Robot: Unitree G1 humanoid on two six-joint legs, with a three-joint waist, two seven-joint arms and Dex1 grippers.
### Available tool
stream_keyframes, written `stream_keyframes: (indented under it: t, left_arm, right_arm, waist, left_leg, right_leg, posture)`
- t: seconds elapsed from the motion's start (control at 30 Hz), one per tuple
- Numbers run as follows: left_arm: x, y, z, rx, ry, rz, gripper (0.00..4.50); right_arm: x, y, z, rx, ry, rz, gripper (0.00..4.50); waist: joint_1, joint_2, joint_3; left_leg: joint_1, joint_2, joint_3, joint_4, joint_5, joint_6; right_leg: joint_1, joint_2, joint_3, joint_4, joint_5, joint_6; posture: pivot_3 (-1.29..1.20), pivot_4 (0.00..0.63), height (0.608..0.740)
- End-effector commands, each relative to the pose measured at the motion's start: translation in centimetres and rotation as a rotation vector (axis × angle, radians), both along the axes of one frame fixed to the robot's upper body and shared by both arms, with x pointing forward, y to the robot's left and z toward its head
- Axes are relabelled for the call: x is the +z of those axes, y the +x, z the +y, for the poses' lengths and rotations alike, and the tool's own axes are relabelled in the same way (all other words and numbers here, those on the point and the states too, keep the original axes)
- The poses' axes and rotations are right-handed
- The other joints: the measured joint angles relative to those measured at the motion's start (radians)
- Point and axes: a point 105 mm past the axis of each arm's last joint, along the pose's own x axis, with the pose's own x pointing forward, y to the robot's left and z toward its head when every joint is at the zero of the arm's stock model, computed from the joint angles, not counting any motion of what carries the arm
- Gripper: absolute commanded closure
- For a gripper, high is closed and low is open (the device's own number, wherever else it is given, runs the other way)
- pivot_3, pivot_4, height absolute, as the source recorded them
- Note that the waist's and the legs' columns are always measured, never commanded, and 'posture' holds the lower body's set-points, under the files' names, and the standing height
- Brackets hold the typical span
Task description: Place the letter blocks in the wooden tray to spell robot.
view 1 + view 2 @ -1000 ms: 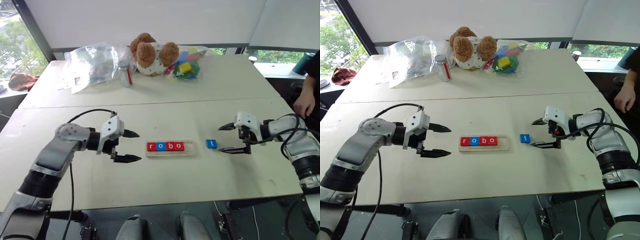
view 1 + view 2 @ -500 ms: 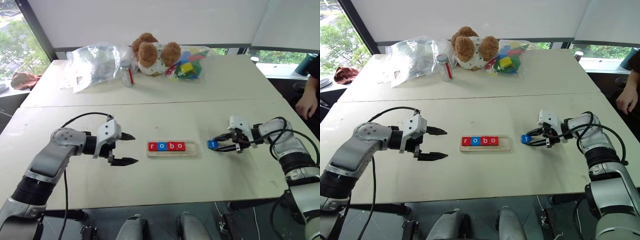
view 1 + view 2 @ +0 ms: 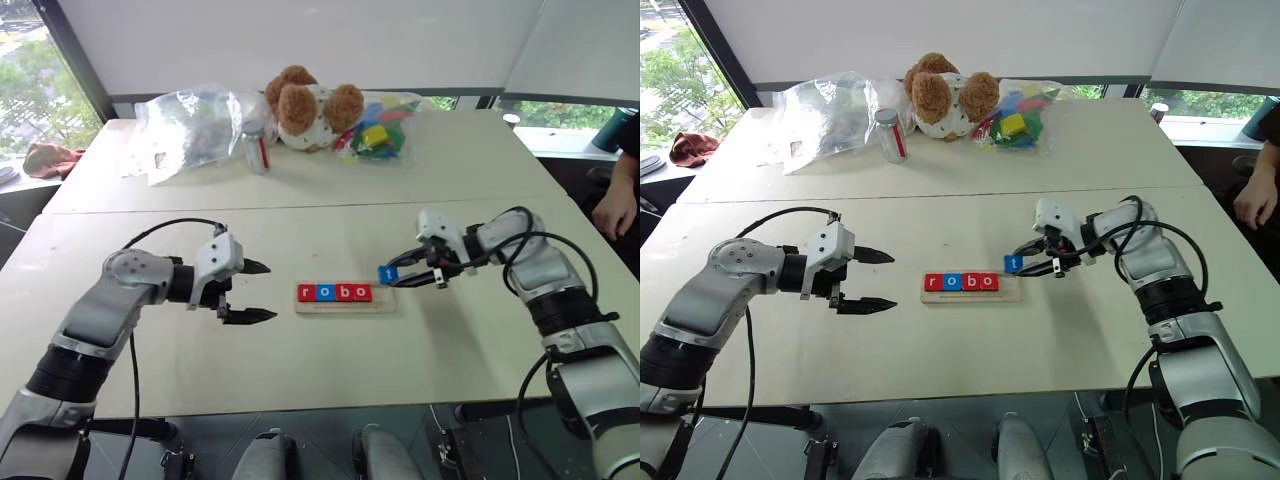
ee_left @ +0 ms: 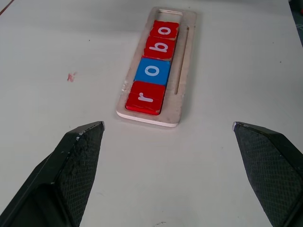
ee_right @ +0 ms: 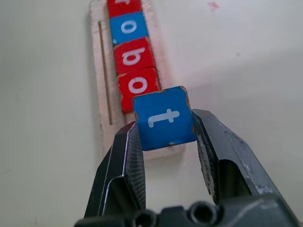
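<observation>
Pale wood-coloured desk (image 3: pixel 330 360), seen from above, with the robot's two arms reaching in from either side. On the left, the left pincer (image 3: pixel 262 291) hovers just above the desk with its two black fingers spread wide, holding nothing, aimed toward the tray and a little apart from it. In the middle lies the wooden tray (image 3: pixel 343 294), long and narrow, set lengthwise from left to right. Four letter blocks (image 3: pixel 333 293) sit in it touching in a row (red r, blue o, red b, red o), leaving the slot at its right end bare. Just right of that, the right pincer (image 3: pixel 1024 264) is pinching the blue t block (image 5: pixel 164 118) by two opposite sides, holding it in the air over the tray's right end. At the far edge of the desk rest a clear plastic bag (image 3: pixel 190 130), a small jar (image 3: pixel 254 148), a brown teddy bear (image 3: pixel 305 108) and a bag of coloured toy blocks (image 3: pixel 375 132).
</observation>
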Motion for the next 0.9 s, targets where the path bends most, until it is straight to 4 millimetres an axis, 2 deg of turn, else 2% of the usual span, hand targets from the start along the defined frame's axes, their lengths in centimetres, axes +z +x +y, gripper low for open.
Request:
stream_keyframes:
  t: [0.03,0.57,0.9]
  left_arm:
    - [0.8,0.0,-0.2,-0.017,0.001,-0.045,0.00]
    - [0.1,0.2,0.0,0.001,0.005,-0.048,0.00]
    - [-0.1,0.1,-0.1,0.001,0.002,-0.045,0.00]
  right_arm:
    - [0.5,0.2,0.2,0.016,-0.018,-0.024,3.40]
    - [-0.4,0.7,0.7,0.023,-0.030,-0.024,3.40]
    - [-0.5,0.0,1.7,0.068,-0.014,-0.005,3.40]
  waist:
    - [-0.002,0.000,0.000]
    - [-0.006,0.000,0.000]
    - [-0.005,0.000,0.000]
  left_leg:
    - [0.000,0.000,0.000,0.000,0.000,0.000]
    - [0.000,0.000,0.000,0.000,0.000,0.000]
    - [0.000,0.000,0.000,0.000,0.000,0.000]
  right_leg:
    - [0.000,0.000,0.000,0.000,0.000,0.000]
    - [-0.001,0.000,0.000,0.000,0.000,0.000]
    - [-0.001,0.000,0.000,0.000,0.000,0.000]
  posture:
    - [0.00,0.150,0.740]
    - [0.00,0.150,0.740]
    - [0.00,0.150,0.740]
